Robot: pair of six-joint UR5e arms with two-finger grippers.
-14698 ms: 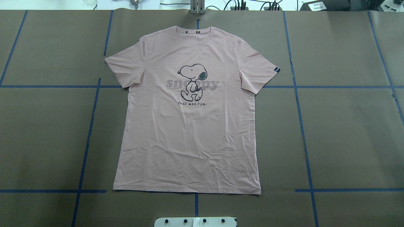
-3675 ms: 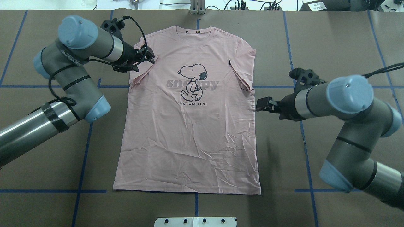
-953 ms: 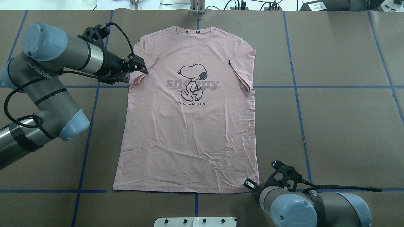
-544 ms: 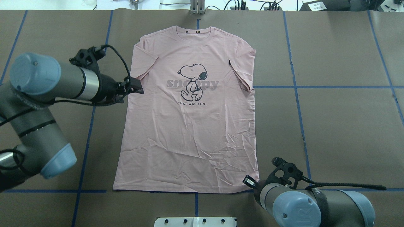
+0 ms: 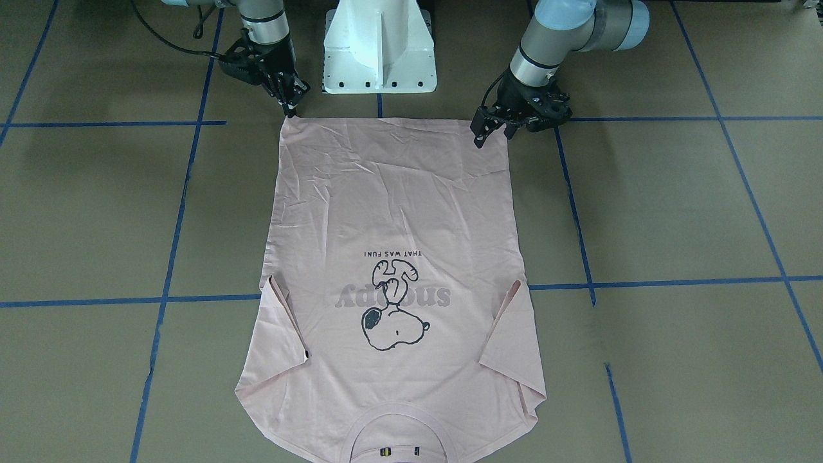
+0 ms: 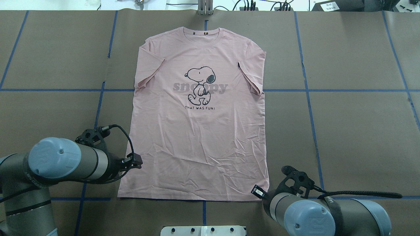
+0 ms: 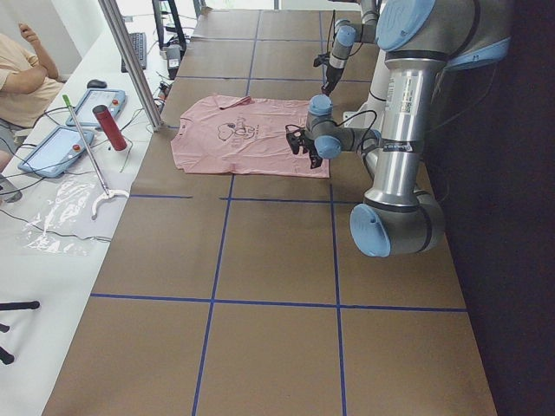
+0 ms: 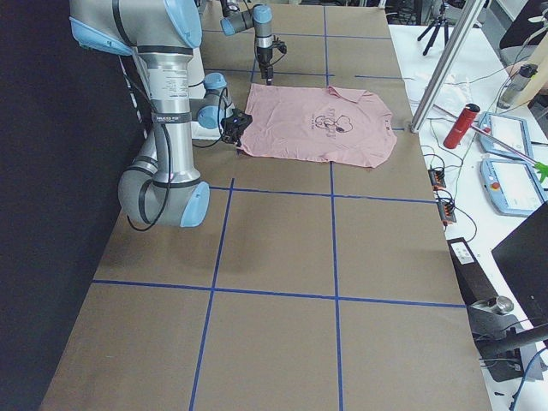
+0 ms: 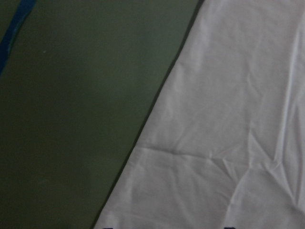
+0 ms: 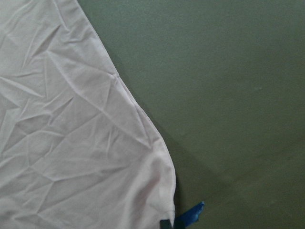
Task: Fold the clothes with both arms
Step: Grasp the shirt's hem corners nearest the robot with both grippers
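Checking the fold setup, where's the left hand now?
In the overhead view the left hand is low on the left, at the T-shirt's side edge, just above its hem corner.

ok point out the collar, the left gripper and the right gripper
collar [image 5: 398,409], front-facing view, on the ribbed front band
left gripper [image 5: 492,135], front-facing view, midway between its fingertips
right gripper [image 5: 291,109], front-facing view, midway between its fingertips

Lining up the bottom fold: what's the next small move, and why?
Probably bring the left hand along to the shirt's left hem corner. The right hand is at the other hem corner, while the left hangs by the side edge, short of it. Both sleeves are folded in, so lifting the hem looks next.
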